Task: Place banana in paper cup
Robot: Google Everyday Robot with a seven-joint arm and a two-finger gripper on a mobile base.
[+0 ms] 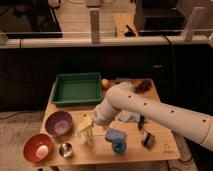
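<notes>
Camera view has our gripper (86, 134) open above the table, so we reckon grabbing the banana comes next.

1 camera looks down from high, facing the table (97, 153) (gripper (86, 131) centre-left).
</notes>
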